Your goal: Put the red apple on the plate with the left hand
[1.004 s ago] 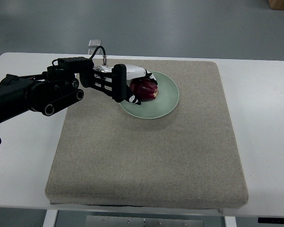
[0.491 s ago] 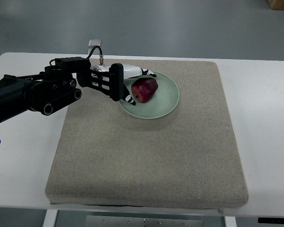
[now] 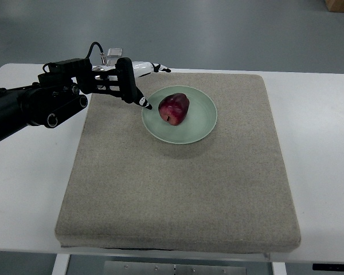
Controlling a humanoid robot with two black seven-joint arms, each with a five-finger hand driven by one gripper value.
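Bench (image 3: 324,172): white top, seen from steeply above; its near edge is in view just above the lower border, and bare strips are shown at left, right and far sides.

Mat (image 3: 178,183): grey-beige, coarse-textured, square, laid flat on the bench and covering most of it. The near half of it carries nothing.

Plate (image 3: 203,127): pale green, round, set on the far half of the mat, slightly left of centre.

Red apple (image 3: 174,108): dark red, resting inside the plate, towards its far-left part. It is touched by no hand.

Left arm (image 3: 28,106): black, entering from the left edge and reaching across the bench's far-left part.

Left hand (image 3: 133,83): black with white sections, held just left of the plate at the mat's far-left corner. The fingers (image 3: 142,102) are extended and spread, and nothing is held in them; one dark fingertip is seen close beside the plate's left rim, apart from the apple.
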